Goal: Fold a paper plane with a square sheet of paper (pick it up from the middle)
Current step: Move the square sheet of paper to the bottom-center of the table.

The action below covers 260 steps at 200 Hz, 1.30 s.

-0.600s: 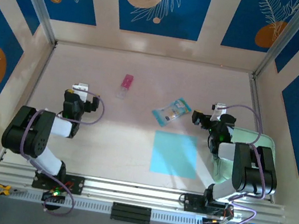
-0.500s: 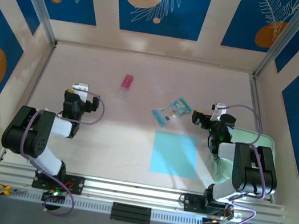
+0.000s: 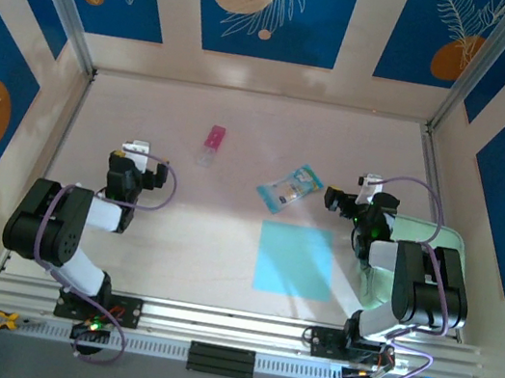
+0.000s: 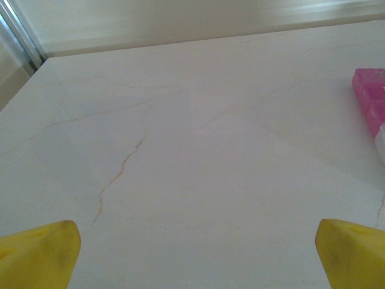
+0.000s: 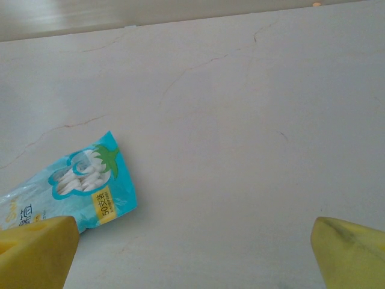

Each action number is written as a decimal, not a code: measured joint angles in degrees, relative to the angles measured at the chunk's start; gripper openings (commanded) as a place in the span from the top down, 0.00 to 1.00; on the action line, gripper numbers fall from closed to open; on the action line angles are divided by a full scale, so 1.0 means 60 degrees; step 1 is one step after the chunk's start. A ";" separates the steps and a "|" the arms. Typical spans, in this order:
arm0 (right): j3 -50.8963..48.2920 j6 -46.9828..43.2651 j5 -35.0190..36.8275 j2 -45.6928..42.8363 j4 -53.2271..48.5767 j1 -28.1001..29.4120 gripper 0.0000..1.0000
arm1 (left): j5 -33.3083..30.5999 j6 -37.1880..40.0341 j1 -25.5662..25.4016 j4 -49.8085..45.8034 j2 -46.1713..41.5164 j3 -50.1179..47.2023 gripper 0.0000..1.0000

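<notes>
The square sheet of paper lies flat on the table, in front of the right arm's base and closer to it than to the left arm, with neither gripper touching it. From above it looks like a plain light-blue square with no fold visible. Just beyond its far edge lies a teal-and-clear printed packet, set at a slant. The right gripper sits beside that packet with its jaws spread wide and nothing between them. Its wrist view shows the yellow fingertips far apart and the packet at the lower left. The left gripper is well away on the left side, equally wide open and empty over bare tabletop. A pink object lies farther back to its right, and its edge shows in the left wrist view.
</notes>
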 measured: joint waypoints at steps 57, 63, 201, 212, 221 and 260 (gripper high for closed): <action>0.0000 -0.0011 0.0011 0.0000 0.0000 0.0025 0.01 | -0.0004 0.0004 0.0000 -0.0018 0.0000 0.0000 0.00; 0.0000 -0.0033 0.0015 0.0000 0.0004 0.0033 0.01 | 0.0000 0.0004 0.0000 -0.0018 0.0000 0.0000 0.00; 0.0517 -0.0310 0.0182 -0.0998 -0.1774 0.0335 0.01 | -0.0146 -0.0091 -0.0087 -0.0357 -0.1679 -0.0659 0.00; 0.0976 -0.0237 0.0186 -0.1406 -0.2652 0.0335 0.01 | -0.0630 -0.0481 -0.0102 -0.1373 -0.2422 -0.0463 0.00; 0.1282 -0.0109 0.0186 -0.1770 -0.3249 0.0335 0.01 | -0.0984 -0.0750 -0.0102 -0.2091 -0.2943 -0.0259 0.00; 0.2463 0.1872 0.0164 -0.3592 -0.6535 0.0335 0.01 | -0.1756 -0.2299 -0.0102 -0.4714 -0.5023 0.0415 0.00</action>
